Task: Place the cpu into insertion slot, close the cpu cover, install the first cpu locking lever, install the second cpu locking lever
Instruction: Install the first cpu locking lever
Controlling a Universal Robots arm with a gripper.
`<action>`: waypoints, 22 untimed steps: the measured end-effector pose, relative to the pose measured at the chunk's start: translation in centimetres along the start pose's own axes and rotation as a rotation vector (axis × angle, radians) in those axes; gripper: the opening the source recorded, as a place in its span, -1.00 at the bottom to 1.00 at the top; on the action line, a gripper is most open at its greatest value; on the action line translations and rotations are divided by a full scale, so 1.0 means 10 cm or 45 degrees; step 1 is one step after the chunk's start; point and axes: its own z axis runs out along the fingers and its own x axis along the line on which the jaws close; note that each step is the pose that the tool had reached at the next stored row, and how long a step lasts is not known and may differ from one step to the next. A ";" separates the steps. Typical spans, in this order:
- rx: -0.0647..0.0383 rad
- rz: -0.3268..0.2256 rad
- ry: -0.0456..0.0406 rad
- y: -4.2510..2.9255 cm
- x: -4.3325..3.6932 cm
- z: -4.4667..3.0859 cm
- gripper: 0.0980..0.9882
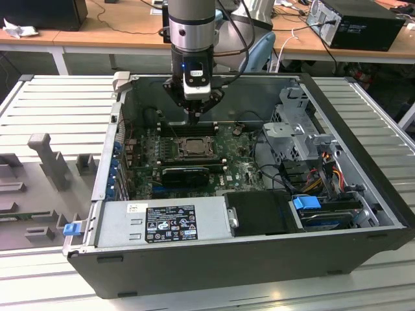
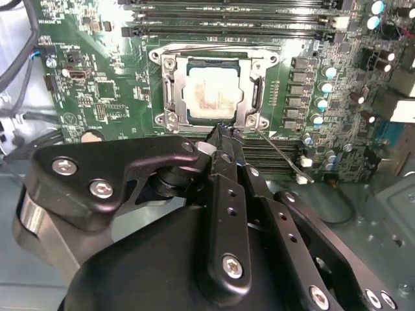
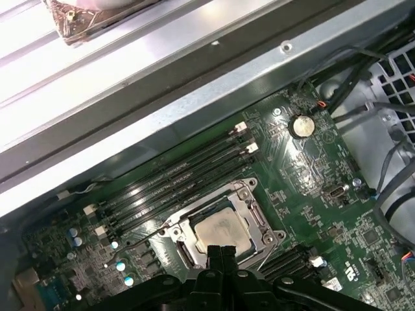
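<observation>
While the cpu (image 2: 214, 97) lies seated in the slot (image 2: 167, 61) in the middle of the board (image 2: 97, 97) under the lowered cover (image 2: 254, 91), the fingers (image 2: 227, 149), pressed together and empty, hover at the slot's edge by a loose lever (image 2: 279, 153), so the lever step seems in hand, calling for a firm push down to hook it.

Pale tan cpu (image 2: 214, 97), silver cpu cover (image 2: 171, 92), green circuit board (image 2: 110, 97)

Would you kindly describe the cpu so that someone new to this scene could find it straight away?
In the open computer case, find the green motherboard and, beside its long black memory slots, the silver-rimmed insertion slot. The cpu is the pale tan-silver square lying flat in its middle, the only pale, smooth square among dark chips and slots.
</observation>
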 end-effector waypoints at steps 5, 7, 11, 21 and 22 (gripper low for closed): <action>-0.003 -0.084 0.003 0.000 0.000 0.000 -0.98; -0.005 -0.134 0.005 0.000 0.000 0.000 -0.98; -0.007 -0.188 0.007 0.000 0.000 0.000 -0.98; -0.012 -0.350 0.013 0.000 0.000 0.000 -0.98; -0.013 -0.372 0.014 0.000 0.000 0.000 -0.98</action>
